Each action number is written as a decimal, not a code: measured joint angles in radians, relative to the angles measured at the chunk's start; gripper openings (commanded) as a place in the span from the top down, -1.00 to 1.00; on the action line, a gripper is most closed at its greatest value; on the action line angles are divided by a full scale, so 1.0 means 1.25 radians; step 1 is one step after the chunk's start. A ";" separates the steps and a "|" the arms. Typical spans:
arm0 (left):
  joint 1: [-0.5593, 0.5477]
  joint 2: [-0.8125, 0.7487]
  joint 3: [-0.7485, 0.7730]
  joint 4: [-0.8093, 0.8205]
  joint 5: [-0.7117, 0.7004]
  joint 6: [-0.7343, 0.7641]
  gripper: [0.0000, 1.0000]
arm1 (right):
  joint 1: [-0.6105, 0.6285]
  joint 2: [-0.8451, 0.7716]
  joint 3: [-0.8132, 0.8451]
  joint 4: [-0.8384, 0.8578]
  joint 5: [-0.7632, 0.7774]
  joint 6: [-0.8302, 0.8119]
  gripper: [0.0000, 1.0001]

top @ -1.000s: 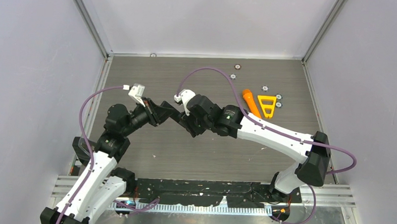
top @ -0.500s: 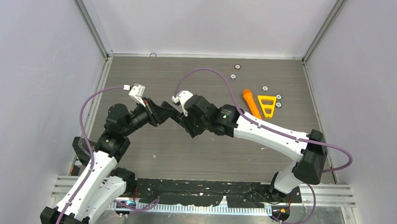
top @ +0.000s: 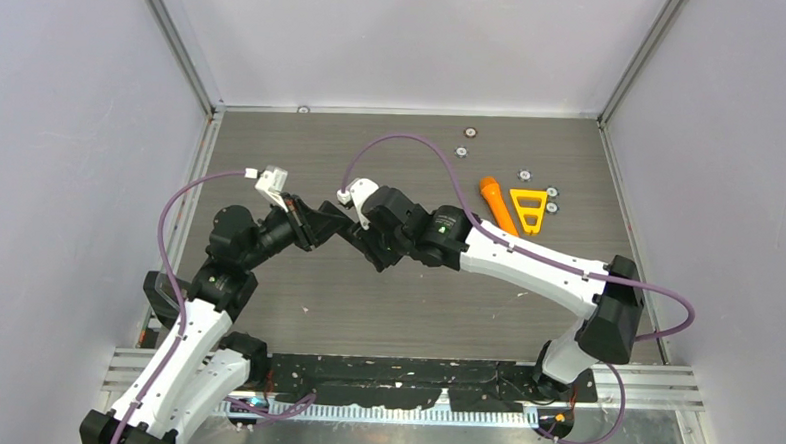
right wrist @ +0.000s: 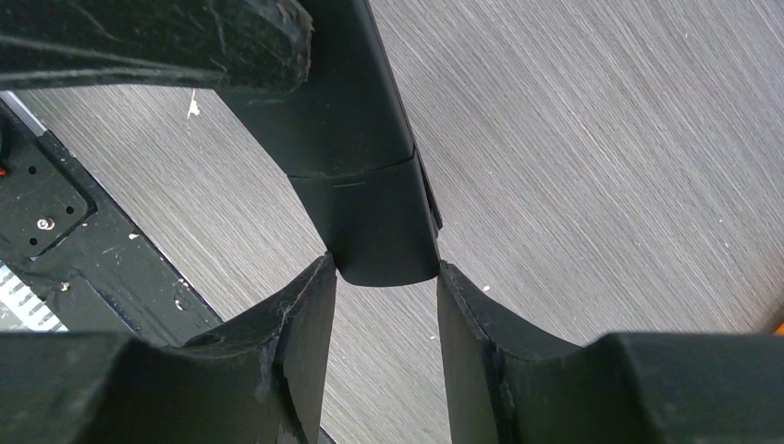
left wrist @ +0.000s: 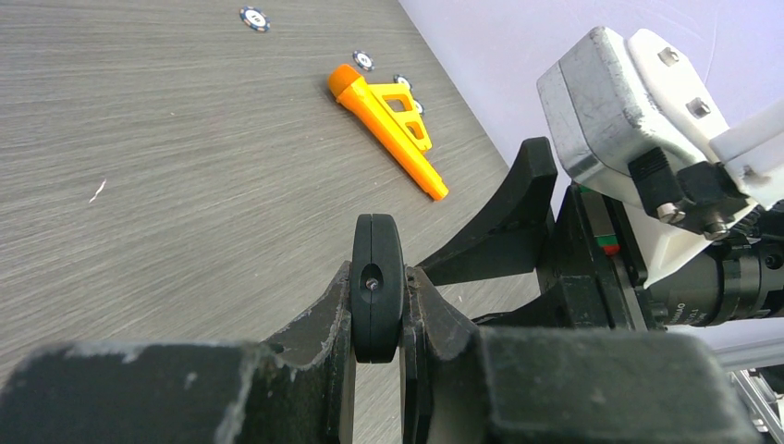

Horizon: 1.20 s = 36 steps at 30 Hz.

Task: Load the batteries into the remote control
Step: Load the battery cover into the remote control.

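1. Between the right claw's (right wrist: 384,296) fingertips sits the blunt end of the remote control (right wrist: 374,222), a slim black bar. The right wrist view shows this claw's jaws apart, with 1 finger on each side of that end. I cannot tell whether either finger touches it.
2. Beyond the right claw's tips, the rest of the remote control runs up into the left claw (left wrist: 379,305). In the left wrist view the left claw is clamped on the bar, which shows edge-on as a narrow black disc between its 2 fingers.
3. Over the last second, in the overhead view, the right arm has slid a little toward the left claw. The left arm has kept its pose.
4. That shift brings the 2 claws nose to nose above the grey table (right wrist: 601,139), with the bar bridging them. It looks like a 2-handed grip being set up, probably to steady the bar or open its battery cover.
5. No battery shows in any view, so loading has not started.
6. Well beyond the left claw's tips, an orange flashlight (left wrist: 388,129) lies against a yellow frame (left wrist: 407,97).
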 measured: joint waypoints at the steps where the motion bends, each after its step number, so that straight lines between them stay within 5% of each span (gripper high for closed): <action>1: 0.000 0.000 0.000 0.000 0.001 0.000 1.00 | 0.000 0.002 0.002 -0.001 -0.001 -0.002 0.44; 36: 0.010 0.019 0.014 -0.006 0.018 -0.110 1.00 | 0.000 0.020 0.041 -0.052 0.002 -0.001 0.33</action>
